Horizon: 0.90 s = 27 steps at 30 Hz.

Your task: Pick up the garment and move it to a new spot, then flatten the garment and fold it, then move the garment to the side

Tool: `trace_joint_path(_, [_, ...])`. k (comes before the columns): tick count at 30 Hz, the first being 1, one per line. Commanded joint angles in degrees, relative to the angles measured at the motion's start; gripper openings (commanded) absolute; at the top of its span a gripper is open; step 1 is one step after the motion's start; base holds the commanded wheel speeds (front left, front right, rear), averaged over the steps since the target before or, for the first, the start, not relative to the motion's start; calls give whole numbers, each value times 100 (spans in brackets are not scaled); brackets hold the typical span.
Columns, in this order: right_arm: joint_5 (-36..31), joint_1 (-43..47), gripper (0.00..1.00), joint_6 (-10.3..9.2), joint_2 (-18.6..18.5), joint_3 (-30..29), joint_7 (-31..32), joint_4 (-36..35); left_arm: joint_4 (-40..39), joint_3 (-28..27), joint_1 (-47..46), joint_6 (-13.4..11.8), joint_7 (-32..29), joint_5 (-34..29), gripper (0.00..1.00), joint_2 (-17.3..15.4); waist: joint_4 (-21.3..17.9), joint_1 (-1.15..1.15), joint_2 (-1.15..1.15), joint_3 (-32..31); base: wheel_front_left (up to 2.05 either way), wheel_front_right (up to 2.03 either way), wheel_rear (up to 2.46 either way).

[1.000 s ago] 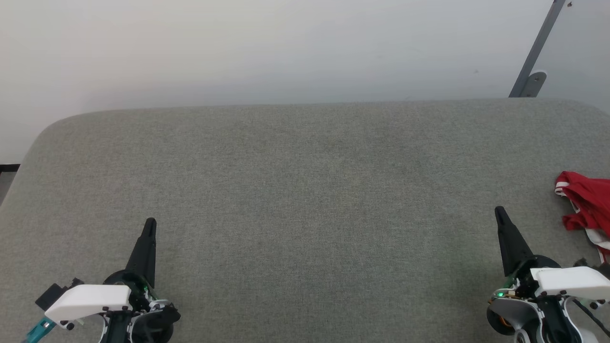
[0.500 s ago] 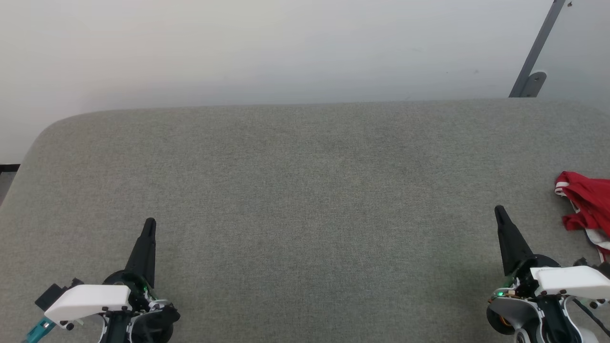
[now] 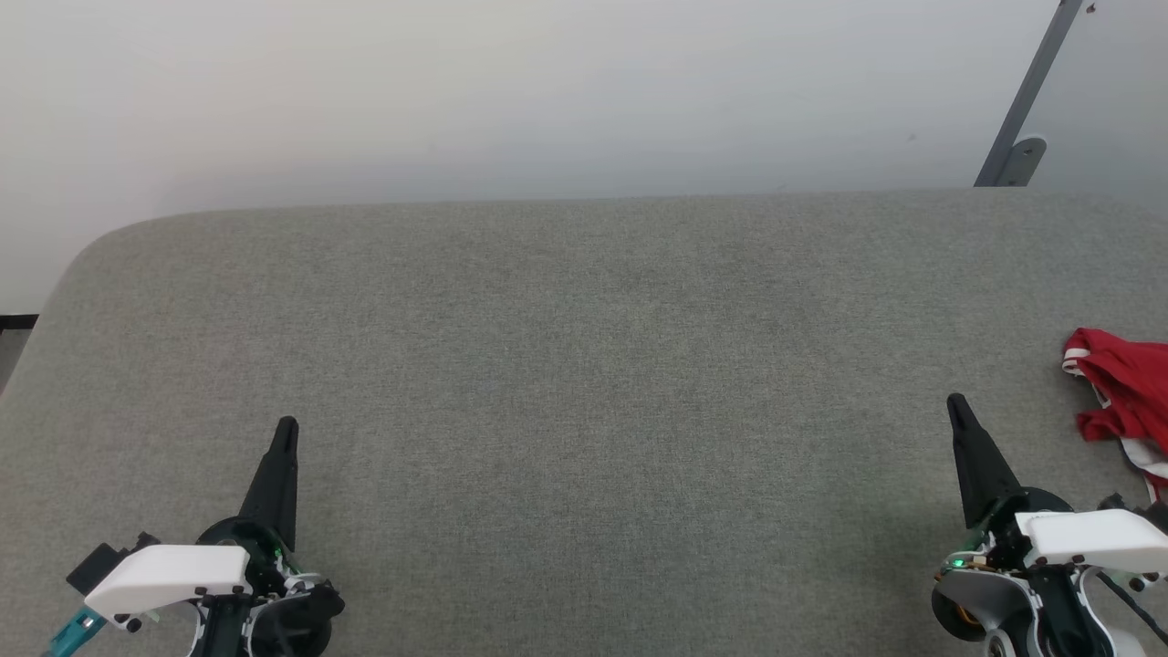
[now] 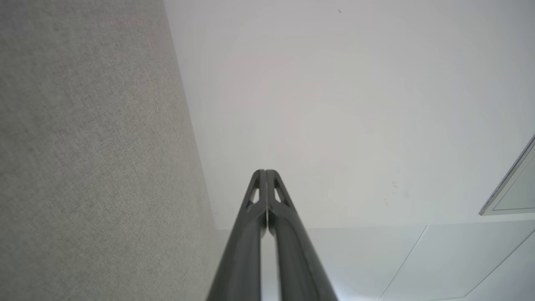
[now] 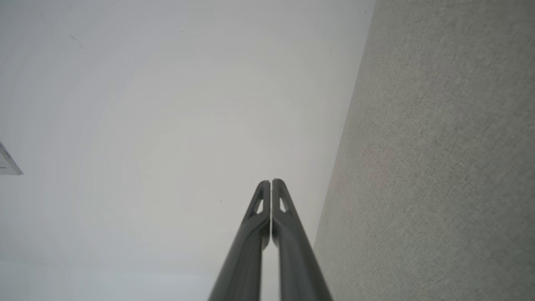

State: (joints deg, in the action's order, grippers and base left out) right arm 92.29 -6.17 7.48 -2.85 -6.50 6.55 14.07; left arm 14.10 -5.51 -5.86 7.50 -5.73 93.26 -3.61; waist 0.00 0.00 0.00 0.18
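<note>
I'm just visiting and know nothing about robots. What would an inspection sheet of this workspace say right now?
Surface: grey fabric top, flat, with rounded far corners.
Job's things: garment, red with striped trim, lying crumpled at the right edge of the head view, partly cut off.
Clutter: nothing seen.
Grippers: left gripper and right gripper both shut, holding nothing, apart from the garment.
Cables: thin black cable by the right wrist.
Surroundings: pale wall; grey metal bar at the upper right.
</note>
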Motion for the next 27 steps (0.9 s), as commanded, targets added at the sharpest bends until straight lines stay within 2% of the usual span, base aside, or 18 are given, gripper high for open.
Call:
trace_joint_path(1, [21,-24,0,2,9,-9,8,4,-2,-19,-70,-2,-24,-12,0,9,0,0,0,0,0,0,0])
trace_joint_path(27, [22,-23,0,2,9,-8,7,6,-2,-51,-73,-2,-42,-43,0,31,0,0,0,0,0,0,0])
